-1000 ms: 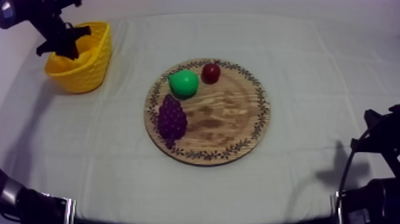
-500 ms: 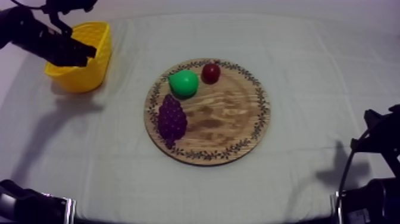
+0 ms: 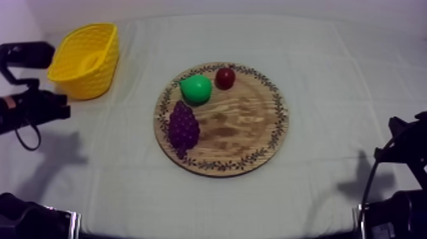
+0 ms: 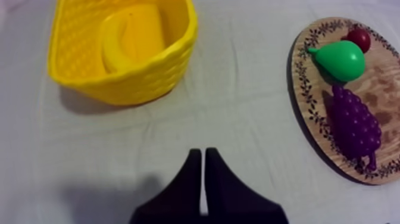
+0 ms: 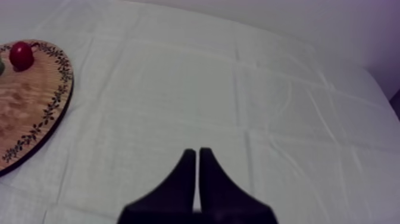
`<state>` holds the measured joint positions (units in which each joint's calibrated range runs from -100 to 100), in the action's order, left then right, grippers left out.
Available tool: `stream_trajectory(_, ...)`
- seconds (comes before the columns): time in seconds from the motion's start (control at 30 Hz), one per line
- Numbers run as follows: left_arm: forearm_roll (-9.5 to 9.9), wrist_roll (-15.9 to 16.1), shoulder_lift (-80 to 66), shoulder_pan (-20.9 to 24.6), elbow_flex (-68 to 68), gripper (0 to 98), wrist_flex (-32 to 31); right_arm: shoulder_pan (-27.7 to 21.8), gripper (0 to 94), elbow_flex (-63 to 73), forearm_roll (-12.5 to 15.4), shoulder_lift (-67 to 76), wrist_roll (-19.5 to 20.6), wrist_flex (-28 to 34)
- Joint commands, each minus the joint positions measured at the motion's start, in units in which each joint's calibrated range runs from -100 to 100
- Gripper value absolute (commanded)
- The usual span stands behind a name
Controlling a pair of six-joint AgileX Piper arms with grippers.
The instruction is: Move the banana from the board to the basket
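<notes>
Left gripper is closed up tight into 1 narrow wedge with nothing in it, hanging over bare cloth. The banana is in the yellow basket, lying curved against the basket's inner wall. That's ahead of the left gripper's tip, w/ a stretch of cloth between them. Banana and gripper are well apart, no contact.

From the top view, the left arm sits at the table's left edge, near the basket's near side and not touching it. A pale yellow curve shows inside the basket there, and that's the banana again.

Right gripper is also pressed together as a wedge with nothing held. It's low at its own side of the table, over plain cloth and well apart from the basket. The edge of the wooden board is off to its side.

Count time:
- **Banana:** 1.
- **Yellow basket:** 1, upper left of the table.
- **Wooden board:** 1, w/ patterned rim, mid-table and well apart from the basket.
- **Fruit on the board:** 3. That's 1 pear, green; 1 bunch of grapes, purple; and 1 small red fruit.
- **Grippers:** 2.

The pear sits between the red fruit and the grapes, near both, and all 3 crowd the board's basket-side half. The rest of the board is bare wood.
</notes>
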<state>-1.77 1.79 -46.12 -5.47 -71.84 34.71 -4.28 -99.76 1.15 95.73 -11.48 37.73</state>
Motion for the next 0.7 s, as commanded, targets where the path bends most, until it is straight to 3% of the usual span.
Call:
stream_trajectory(0.0,-0.39,0.4,-9.9,1.8,-6.0,1.2,-1.3,0.0,0.3,0.0,0.0,0.0,0.0,0.0)
stream_trajectory(0.17,-0.69,2.5,-18.9,5.2,-12.6,0.3,-2.2,0.0,0.3,0.0,0.0,0.0,0.0,0.0)
stream_trajectory(0.53,2.19,1.8,-38.4,6.5,-25.2,0.1,-3.1,0.0,0.3,0.0,0.0,0.0,0.0,0.0)
stream_trajectory(0.67,3.22,1.2,-42.8,6.1,-26.5,0.1,-0.8,0.0,0.3,0.0,0.0,0.0,0.0,0.0)
